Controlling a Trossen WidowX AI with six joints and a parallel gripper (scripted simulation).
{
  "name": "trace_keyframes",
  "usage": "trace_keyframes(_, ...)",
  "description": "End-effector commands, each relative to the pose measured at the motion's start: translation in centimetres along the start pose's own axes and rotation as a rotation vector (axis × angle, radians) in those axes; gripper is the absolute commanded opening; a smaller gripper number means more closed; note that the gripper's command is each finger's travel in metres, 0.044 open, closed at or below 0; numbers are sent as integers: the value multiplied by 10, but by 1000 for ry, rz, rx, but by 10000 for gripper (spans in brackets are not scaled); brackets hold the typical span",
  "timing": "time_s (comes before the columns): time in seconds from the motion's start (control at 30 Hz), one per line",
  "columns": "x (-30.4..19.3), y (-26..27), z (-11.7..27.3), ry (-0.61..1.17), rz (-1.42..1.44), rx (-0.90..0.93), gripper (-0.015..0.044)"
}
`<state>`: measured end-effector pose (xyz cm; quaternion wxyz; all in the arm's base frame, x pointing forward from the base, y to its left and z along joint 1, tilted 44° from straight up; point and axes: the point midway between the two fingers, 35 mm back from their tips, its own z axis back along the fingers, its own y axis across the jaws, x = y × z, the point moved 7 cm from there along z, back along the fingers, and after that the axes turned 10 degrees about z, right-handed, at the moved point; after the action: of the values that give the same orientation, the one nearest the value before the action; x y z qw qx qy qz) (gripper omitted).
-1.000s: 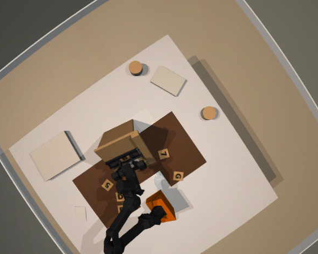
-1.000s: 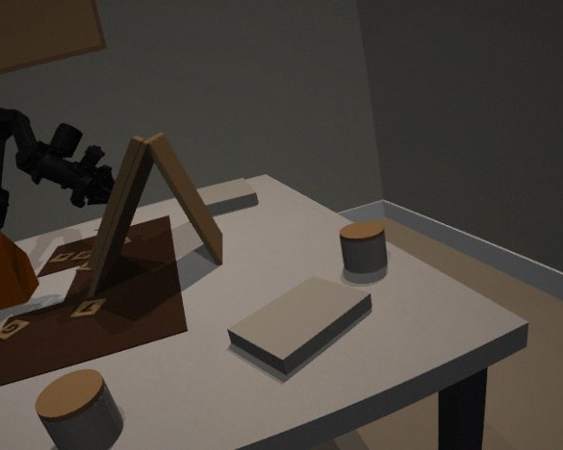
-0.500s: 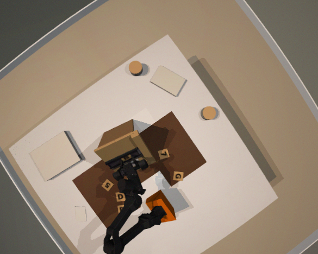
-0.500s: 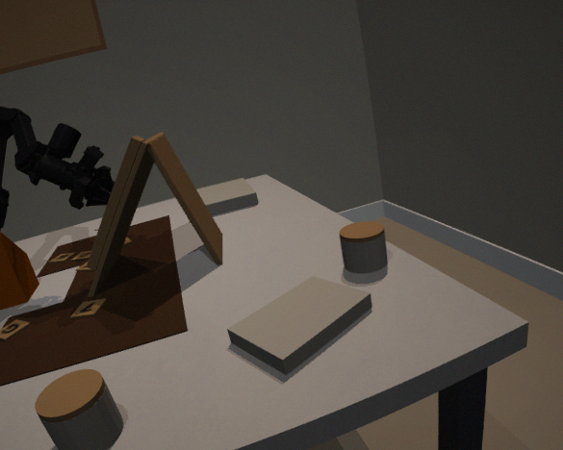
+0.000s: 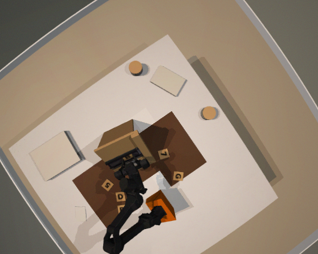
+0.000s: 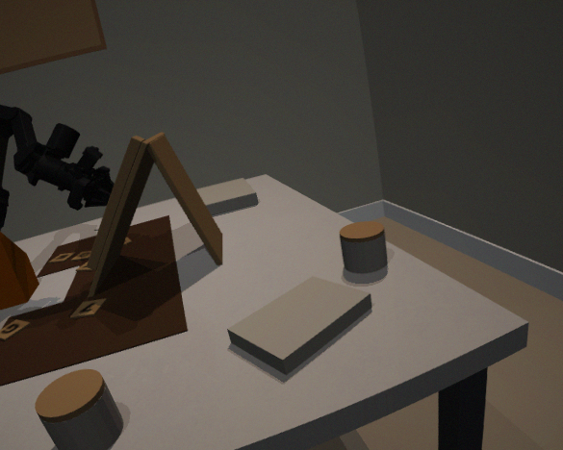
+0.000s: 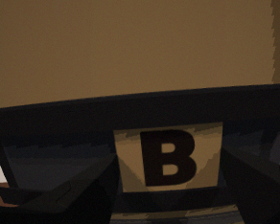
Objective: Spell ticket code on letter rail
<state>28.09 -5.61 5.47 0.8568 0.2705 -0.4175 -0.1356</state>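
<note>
My gripper (image 5: 128,157) (image 7: 169,157) is shut on the B tile (image 5: 128,156) (image 7: 155,158), with a finger at each side of it. In the wrist view the B is upright and lies between the dark upper and lower strips of the letter rail (image 7: 53,114) (image 5: 112,164), on the leaning wooden board (image 5: 109,150) (image 6: 117,212) (image 7: 134,53). No other tile shows in the visible part of the rail. The 7 tile (image 5: 163,153) (image 6: 88,308), G tile (image 5: 178,176) (image 6: 11,330), 5 tile (image 5: 107,185) and D tile (image 5: 120,196) lie on the brown mat. Another tile (image 5: 120,209) is partly hidden by the arm. No code is readable.
The brown mat (image 5: 186,156) (image 6: 150,314) lies under the board's front. An orange block (image 5: 168,211) (image 6: 2,276) stands at the arm's base. Pale slabs (image 5: 56,156) (image 5: 168,80) and two wooden-lidded jars (image 5: 135,67) (image 5: 209,113) stand on the counter. A small pale card (image 5: 80,213) lies left of the mat.
</note>
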Motion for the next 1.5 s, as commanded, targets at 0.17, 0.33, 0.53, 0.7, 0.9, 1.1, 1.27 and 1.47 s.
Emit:
trace_keyframes(0.17,-1,-6,-1,1,3,1,0)
trace_keyframes(0.33,-2,-9,-1,1,3,1,0)
trace_keyframes(0.53,-2,-13,-1,1,4,1,0)
trace_keyframes(0.7,-3,-15,-1,1,4,1,0)
trace_keyframes(0.9,-3,-19,-1,1,4,0,0)
trace_keyframes(1.1,-4,-22,0,1,4,0,0)
trace_keyframes(1.27,-5,-25,0,1,4,0,0)
trace_keyframes(1.47,-5,-27,0,1,4,0,0)
